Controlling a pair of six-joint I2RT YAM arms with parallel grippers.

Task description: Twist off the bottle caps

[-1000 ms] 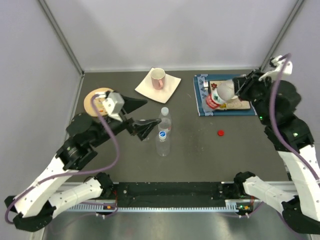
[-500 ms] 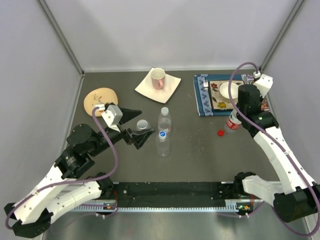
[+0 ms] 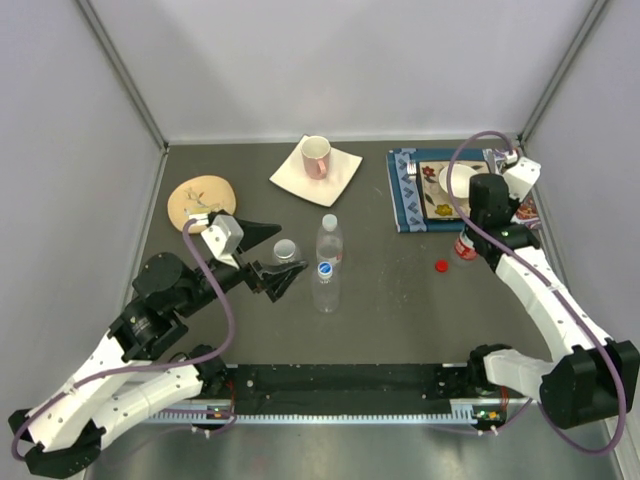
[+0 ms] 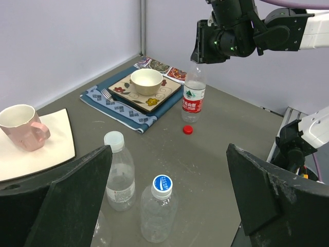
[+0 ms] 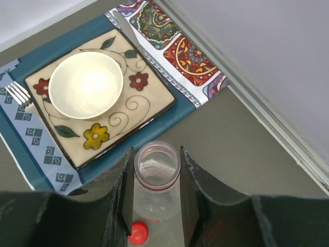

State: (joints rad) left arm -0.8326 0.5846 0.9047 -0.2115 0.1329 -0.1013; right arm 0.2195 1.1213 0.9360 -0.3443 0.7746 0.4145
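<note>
My right gripper is shut on the neck of an uncapped, red-labelled bottle that stands upright on the table just in front of the placemat. Its red cap lies loose on the table beside it. My left gripper is wide open and holds nothing. Between and ahead of its fingers stand a blue-capped bottle and a white-capped bottle. A squat bottle with a greyish-clear cap sits close to the left gripper.
A blue placemat at the back right carries a patterned square plate with a white bowl and a fork. A pink mug stands on a white square plate at the back centre. A round tan disc lies at the left.
The right arm has carried the open bottle from above the plate down onto the table beside the red cap. The left gripper has pulled back slightly, uncovering the squat bottle.
</note>
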